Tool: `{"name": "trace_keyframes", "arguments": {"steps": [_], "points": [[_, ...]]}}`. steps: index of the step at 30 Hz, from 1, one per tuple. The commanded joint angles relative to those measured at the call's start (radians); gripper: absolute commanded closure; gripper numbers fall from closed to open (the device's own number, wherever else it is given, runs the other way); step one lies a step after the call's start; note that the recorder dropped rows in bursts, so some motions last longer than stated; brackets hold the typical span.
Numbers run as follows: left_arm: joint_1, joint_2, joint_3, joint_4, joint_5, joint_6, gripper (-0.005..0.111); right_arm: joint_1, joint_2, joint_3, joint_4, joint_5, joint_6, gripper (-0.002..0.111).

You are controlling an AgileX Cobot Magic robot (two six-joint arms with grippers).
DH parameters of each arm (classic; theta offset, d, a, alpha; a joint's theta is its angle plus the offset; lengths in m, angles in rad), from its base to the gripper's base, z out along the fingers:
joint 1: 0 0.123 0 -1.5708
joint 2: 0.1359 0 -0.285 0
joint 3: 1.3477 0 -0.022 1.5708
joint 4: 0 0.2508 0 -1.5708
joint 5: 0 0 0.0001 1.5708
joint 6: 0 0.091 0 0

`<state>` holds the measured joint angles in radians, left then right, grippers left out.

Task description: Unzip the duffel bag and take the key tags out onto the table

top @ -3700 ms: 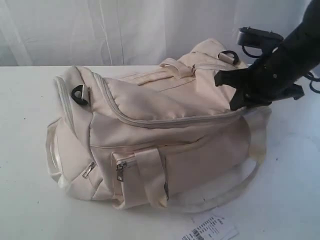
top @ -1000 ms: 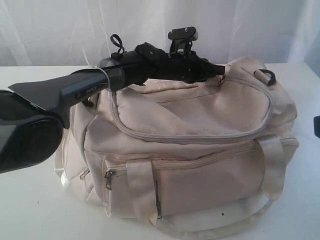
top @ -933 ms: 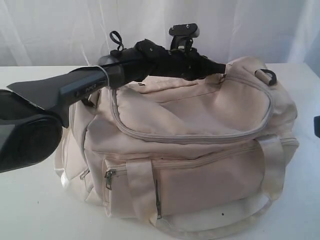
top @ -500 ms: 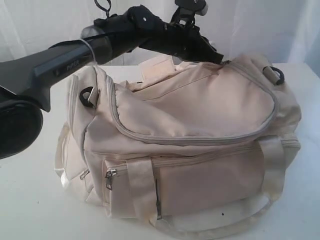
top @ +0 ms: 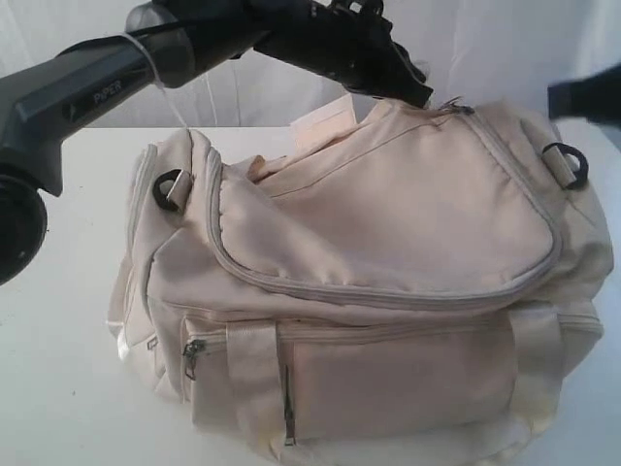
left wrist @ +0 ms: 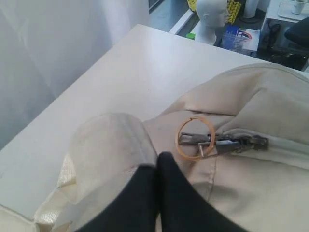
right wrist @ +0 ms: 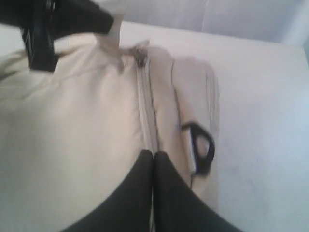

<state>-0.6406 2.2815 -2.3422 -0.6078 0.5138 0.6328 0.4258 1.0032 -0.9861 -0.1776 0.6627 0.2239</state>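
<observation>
Obs., exterior view. The duffel bag sits on the table with its long axis running 9 to 3 o'clock. The main zipper track looks fully closed. The key tags are not visible in any view and are presumably inside.

Left gripper: reaches across to the bag's top rear edge at about 12 o'clock. In the left wrist view the fingertips are pressed together on a fold of bag fabric beside the webbing handle. It probably has cloth only, though the contact itself is hidden under the fingers.

Key relation: the zipper pull lies just beside the left fingertips, at their 3 o'clock. It is not held. The wrist view shows it lying flat on the cloth with a thin split ring through it.

Right gripper: blurred, at 3 o'clock from the pull and clear of the bag. The right wrist view shows its fingers together with nothing between them.

Judgement: the left gripper anchors the fabric, so the pull falls to the right gripper, which must part its fingers first. From the pull the track heads toward 5 o'clock, then sweeps round along the front toward 9 o'clock.
</observation>
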Motion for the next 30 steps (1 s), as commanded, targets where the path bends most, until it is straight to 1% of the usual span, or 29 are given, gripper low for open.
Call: {"name": "trace_keyframes", "arguments": {"steps": [1,4,7,10,11,14,16,17,19,22,23,25,26,27,30], "points": [[-0.010,-0.058,-0.015,-0.070,0.038,0.002,0.107,-0.065,0.148,-0.186,0.049,-0.006,-0.102,0.108],[-0.010,-0.058,-0.015,-0.070,0.052,0.000,0.107,-0.139,0.273,-0.322,0.250,0.063,-0.324,0.108],[-0.010,-0.058,-0.015,-0.070,0.057,-0.005,0.107,-0.263,0.414,-0.459,0.563,0.162,-0.498,0.108],[-0.010,-0.058,-0.015,-0.070,0.061,-0.007,0.107,-0.388,0.554,-0.597,0.850,0.333,-0.602,0.108],[-0.010,-0.058,-0.015,-0.070,0.063,-0.007,0.107,-0.421,0.605,-0.633,0.936,0.388,-0.607,0.108],[-0.010,-0.058,-0.015,-0.070,0.063,-0.007,0.107,-0.476,0.722,-0.693,1.095,0.507,-0.607,0.108],[-0.010,-0.058,-0.015,-0.070,0.063,-0.007,0.107,-0.479,0.778,-0.702,1.127,0.542,-0.605,0.107],[-0.010,-0.058,-0.015,-0.070,0.063,-0.007,0.107,-0.479,0.798,-0.702,1.128,0.547,-0.605,0.105],[-0.010,-0.058,-0.015,-0.070,0.063,-0.009,0.107,-0.479,0.831,-0.702,1.129,0.545,-0.598,0.096],[-0.010,-0.058,-0.015,-0.070,0.063,-0.009,0.107,-0.479,0.863,-0.702,1.129,0.516,-0.550,0.073],[-0.010,-0.058,-0.015,-0.070,0.063,-0.009,0.107,-0.479,0.872,-0.702,1.129,0.511,-0.535,0.063],[-0.010,-0.058,-0.015,-0.070,0.063,-0.009,0.107,-0.477,0.880,-0.702,1.130,0.502,-0.531,0.051],[-0.010,-0.058,-0.015,-0.070,0.063,-0.009,0.107,-0.477,0.886,-0.702,1.130,0.498,-0.531,0.048],[-0.010,-0.058,-0.015,-0.070,0.063,-0.009,0.107,-0.473,0.891,-0.702,1.130,0.498,-0.526,0.048],[-0.010,-0.058,-0.015,-0.070,0.063,-0.009,0.107,-0.450,0.922,-0.702,1.130,0.486,-0.501,0.052]]}}
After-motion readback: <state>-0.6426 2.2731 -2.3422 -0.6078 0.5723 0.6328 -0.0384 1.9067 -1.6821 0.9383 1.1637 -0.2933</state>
